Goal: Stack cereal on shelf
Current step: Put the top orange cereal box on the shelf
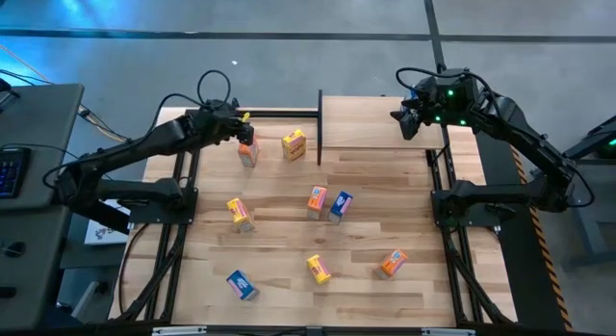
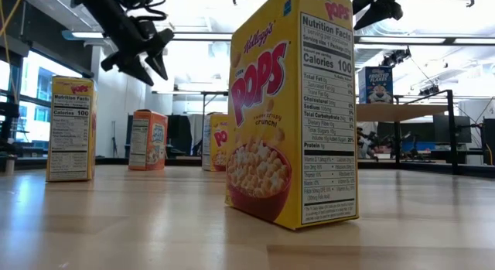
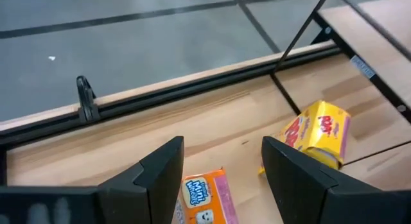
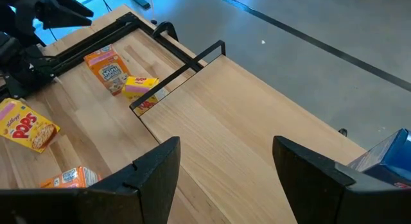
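Observation:
My left gripper [image 1: 243, 134] hangs open above an orange cereal box [image 3: 204, 198] that stands on the table near its far left; in the low view the gripper [image 2: 147, 65] is clear of the box's top [image 2: 147, 114]. A yellow box [image 3: 318, 131] stands next to the shelf's left end. The shelf [image 4: 244, 121] stands at the far edge. My right gripper [image 1: 408, 122] waits open over the shelf's right part. A blue box [image 2: 379, 84] stands on the shelf.
Loose boxes are scattered over the table: yellow [image 1: 238, 213], orange [image 1: 317, 199] beside blue [image 1: 340, 205], yellow [image 1: 319, 269], orange [image 1: 393, 263], blue [image 1: 241, 284]. A black rail [image 3: 192, 89] runs along the table's far edge.

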Robot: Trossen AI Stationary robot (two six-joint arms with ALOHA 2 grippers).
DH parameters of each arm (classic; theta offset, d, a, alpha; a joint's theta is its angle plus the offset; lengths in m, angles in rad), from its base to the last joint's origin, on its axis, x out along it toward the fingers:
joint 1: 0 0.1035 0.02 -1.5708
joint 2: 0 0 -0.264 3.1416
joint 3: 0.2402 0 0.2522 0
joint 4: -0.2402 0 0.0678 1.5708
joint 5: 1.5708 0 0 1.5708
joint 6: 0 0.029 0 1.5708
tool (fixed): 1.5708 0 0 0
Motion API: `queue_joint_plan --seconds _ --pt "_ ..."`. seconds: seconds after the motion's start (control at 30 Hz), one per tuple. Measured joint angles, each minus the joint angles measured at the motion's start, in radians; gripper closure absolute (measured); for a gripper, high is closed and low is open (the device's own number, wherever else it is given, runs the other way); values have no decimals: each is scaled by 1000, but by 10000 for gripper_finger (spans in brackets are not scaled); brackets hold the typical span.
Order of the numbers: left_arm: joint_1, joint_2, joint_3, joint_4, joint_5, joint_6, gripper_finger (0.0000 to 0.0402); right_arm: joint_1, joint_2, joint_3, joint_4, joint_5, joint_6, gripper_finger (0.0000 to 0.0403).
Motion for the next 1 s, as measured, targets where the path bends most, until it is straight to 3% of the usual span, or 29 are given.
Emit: queue_joint_plan --seconds 0.27,0.5,0.77,1.0 --pt "0 44 0 14 5 6 202 0 0 0 -6 0 -2 163" --pt "0 44 0 33 141 83 202 0 0 -1 -14 0 -3 163" --pt "0 44 0 34 148 74 202 0 0 -1 -21 0 -3 163" --pt "0 44 0 33 220 111 202 0 0 -2 -37 0 -4 163"
